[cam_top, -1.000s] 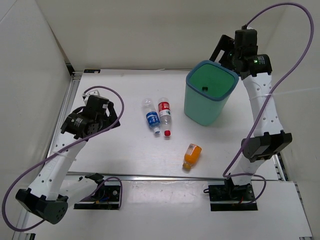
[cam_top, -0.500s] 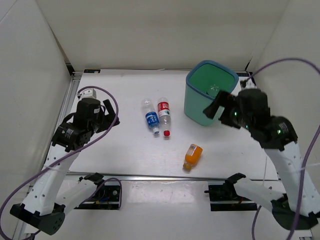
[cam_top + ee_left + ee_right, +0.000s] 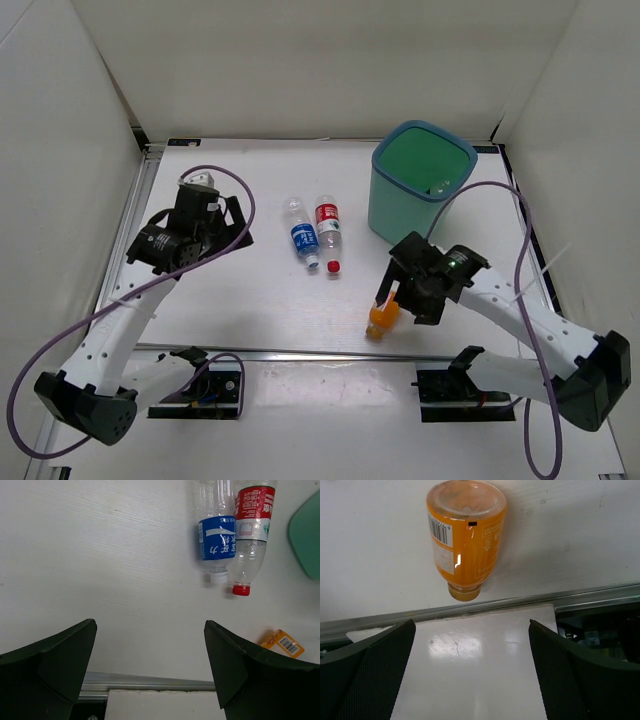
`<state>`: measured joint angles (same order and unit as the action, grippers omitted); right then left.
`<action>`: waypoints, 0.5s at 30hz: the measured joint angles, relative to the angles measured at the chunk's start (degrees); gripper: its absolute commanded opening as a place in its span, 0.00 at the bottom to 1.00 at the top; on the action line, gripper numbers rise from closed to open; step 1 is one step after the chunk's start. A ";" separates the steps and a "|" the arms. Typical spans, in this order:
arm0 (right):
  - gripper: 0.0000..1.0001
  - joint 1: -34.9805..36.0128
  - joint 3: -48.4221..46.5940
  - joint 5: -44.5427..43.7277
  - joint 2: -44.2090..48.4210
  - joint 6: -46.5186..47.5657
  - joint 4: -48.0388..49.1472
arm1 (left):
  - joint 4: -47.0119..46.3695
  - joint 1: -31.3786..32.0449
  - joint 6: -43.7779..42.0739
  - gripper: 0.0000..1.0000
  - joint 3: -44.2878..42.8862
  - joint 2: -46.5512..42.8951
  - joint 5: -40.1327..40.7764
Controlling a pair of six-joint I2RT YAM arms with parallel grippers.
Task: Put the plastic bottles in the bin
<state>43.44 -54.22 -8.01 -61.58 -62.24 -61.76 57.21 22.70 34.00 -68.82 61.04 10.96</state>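
Note:
The blue-label bottle (image 3: 304, 240) and the red-label, red-capped bottle (image 3: 329, 228) lie side by side mid-table; both show in the left wrist view (image 3: 218, 535) (image 3: 251, 525). The orange bottle (image 3: 383, 314) lies near the front rail, and in the right wrist view (image 3: 465, 535) it is just ahead of my fingers. The teal bin (image 3: 398, 215) stands back right with a pale clear bottle (image 3: 438, 187) inside. My left gripper (image 3: 230, 228) (image 3: 150, 625) is open and empty, left of the two bottles. My right gripper (image 3: 405, 287) (image 3: 471, 625) is open and empty beside the orange bottle.
A metal rail (image 3: 300, 352) runs along the table's front edge, with the arm bases and a white ledge (image 3: 470, 670) below it. White walls close the left, back and right sides. The bin's edge shows in the left wrist view (image 3: 307, 535).
My right arm has swung from above the bin down to the front, beside the orange bottle. A clear bottle now lies in the bin. My left gripper shifted a little back and right.

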 measured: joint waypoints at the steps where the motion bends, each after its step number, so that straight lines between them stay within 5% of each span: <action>1: 0.97 0.66 0.46 -0.09 -0.66 -0.76 0.52 | 0.17 0.00 -0.20 1.00 -0.31 -0.02 -0.24; 15: 0.95 7.80 7.30 -11.08 -13.00 -11.32 9.22 | 5.29 0.00 -3.15 1.00 -2.71 -2.84 -1.18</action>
<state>51.24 -46.92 -19.09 -74.59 -73.56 -52.53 62.50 22.70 30.85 -71.53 58.19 9.78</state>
